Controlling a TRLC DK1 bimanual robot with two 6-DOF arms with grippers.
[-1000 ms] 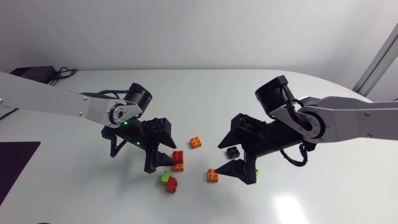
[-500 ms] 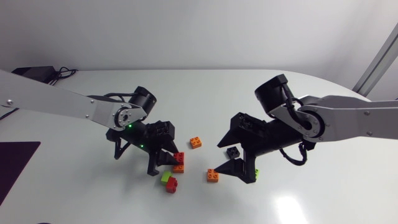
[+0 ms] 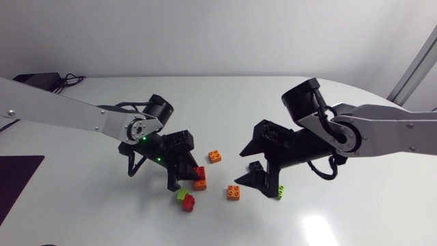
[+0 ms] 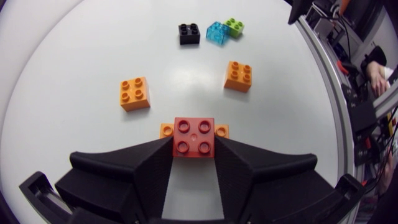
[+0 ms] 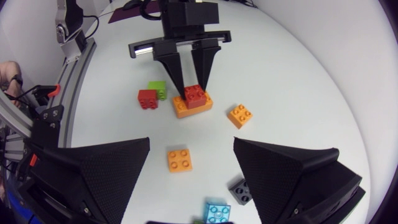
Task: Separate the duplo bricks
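Upper brick (image 4: 194,135) on longer lower brick (image 4: 166,130), pinched between left gripper (image 4: 193,149) fingers. Two single bricks ahead of gripper, apart: first single brick (image 4: 135,93) one side, second single brick (image 4: 238,75) other side. Row of three bricks (image 4: 217,32) further ahead, close together. Touching pair (image 5: 152,95) just beside stack

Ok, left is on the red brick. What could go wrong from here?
1. The left gripper is shut on the red brick only. The orange brick under it is unheld, with the right gripper open and apart from it, so a lift may bring both up unseparated.
2. The red-green pair lies close beside them; twisting could knock it.
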